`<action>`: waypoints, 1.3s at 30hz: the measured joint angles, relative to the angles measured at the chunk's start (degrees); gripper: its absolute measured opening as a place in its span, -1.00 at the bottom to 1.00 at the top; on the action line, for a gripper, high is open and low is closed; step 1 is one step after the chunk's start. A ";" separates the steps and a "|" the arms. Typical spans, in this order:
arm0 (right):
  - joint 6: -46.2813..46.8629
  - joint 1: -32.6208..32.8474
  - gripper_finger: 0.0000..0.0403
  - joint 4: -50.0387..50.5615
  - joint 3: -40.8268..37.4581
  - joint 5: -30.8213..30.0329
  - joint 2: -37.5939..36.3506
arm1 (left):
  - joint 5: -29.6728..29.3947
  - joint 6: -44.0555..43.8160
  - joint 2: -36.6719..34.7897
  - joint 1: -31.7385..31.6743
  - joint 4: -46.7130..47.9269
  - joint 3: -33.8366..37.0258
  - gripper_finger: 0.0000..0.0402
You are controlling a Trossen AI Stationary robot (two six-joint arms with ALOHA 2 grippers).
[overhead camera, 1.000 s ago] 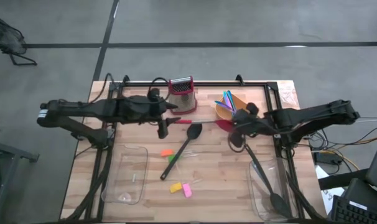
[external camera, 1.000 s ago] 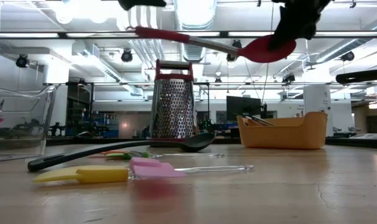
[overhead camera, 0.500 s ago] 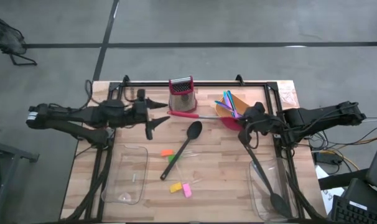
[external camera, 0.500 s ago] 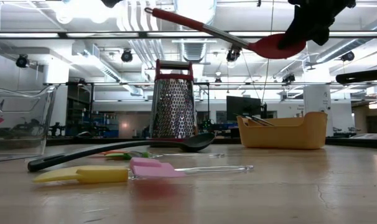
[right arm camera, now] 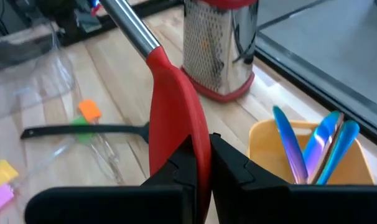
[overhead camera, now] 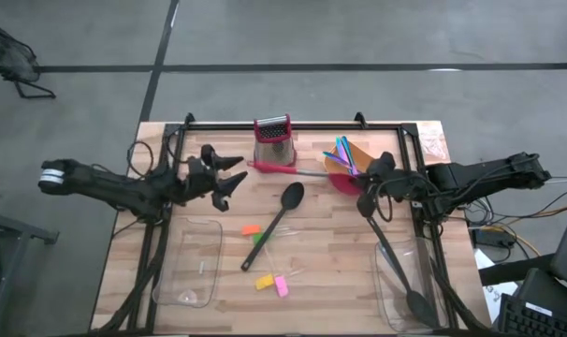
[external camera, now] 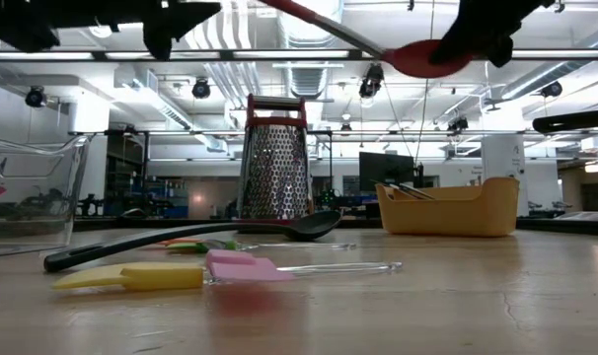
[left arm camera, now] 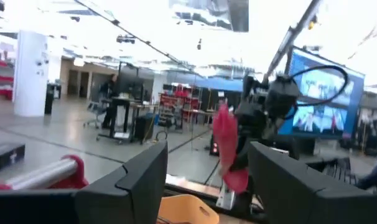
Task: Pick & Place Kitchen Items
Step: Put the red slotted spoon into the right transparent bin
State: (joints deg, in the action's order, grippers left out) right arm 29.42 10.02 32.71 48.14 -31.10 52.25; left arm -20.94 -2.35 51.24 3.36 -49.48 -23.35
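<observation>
My right gripper (overhead camera: 363, 192) is shut on a red-headed spoon (overhead camera: 298, 172) with a metal shaft, held in the air in front of the red grater (overhead camera: 273, 140). My left gripper (overhead camera: 229, 178) is open and empty above the table's left half, a short way left of the spoon's handle end. A long black spoon (overhead camera: 279, 220) lies on the table. Small orange (overhead camera: 251, 229), green (overhead camera: 260, 238), yellow (overhead camera: 263, 281) and pink (overhead camera: 282, 286) pieces lie near it. Blue, purple and green sticks (overhead camera: 342, 150) stand in an orange bowl (overhead camera: 356, 155). My right gripper pinches the spoon's red head (right arm camera: 176, 124) between its two fingers (right arm camera: 229, 171), which close on its two flat faces. The fingers come from the table's right. The spoon is lifted clear, its head (external camera: 417, 59) low and its shaft rising toward the table's left.
A clear container (overhead camera: 190, 267) stands at the near left. Another clear container (overhead camera: 405, 281) at the near right holds a black spoon (overhead camera: 400, 271). The grater stands at the far middle, under the raised spoon's handle.
My left gripper has drawn back from the red spoon's handle toward the table's left edge. My right gripper has risen a little with the spoon. The spoon has tipped: its handle end has risen while its head stays in the fingers.
</observation>
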 joint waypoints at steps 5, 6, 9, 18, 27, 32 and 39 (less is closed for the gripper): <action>-1.84 -0.02 -0.91 -3.86 0.02 -0.60 0.36 | -0.04 -1.67 5.86 0.00 -3.86 -0.24 0.14; -2.00 -0.01 -0.91 -4.77 0.00 -0.61 0.52 | 0.32 -1.81 7.31 0.00 -5.09 -0.81 0.14; -2.03 -0.02 -0.91 -5.13 -0.06 -0.60 0.89 | 0.89 -1.88 11.85 -0.02 -6.42 -3.68 0.14; -2.15 -0.02 -0.91 -7.44 -0.11 -2.13 3.00 | 2.88 -0.66 21.12 -0.15 -6.39 -12.65 0.14; -4.14 0.00 -0.91 -11.23 -0.17 -2.10 3.15 | 2.89 1.28 24.34 -0.33 -6.30 -16.68 0.14; -4.02 0.11 -0.91 -11.09 -0.65 -2.11 3.16 | 3.53 2.30 25.63 -0.35 -6.24 -17.94 0.14; -3.89 0.20 -0.90 -11.43 -0.92 -2.09 3.17 | 3.53 2.25 26.11 -0.46 -6.11 -18.41 -0.07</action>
State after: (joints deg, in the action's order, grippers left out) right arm 25.54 10.23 21.28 47.22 -33.19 55.42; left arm -17.42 -0.10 77.35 2.90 -55.59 -41.76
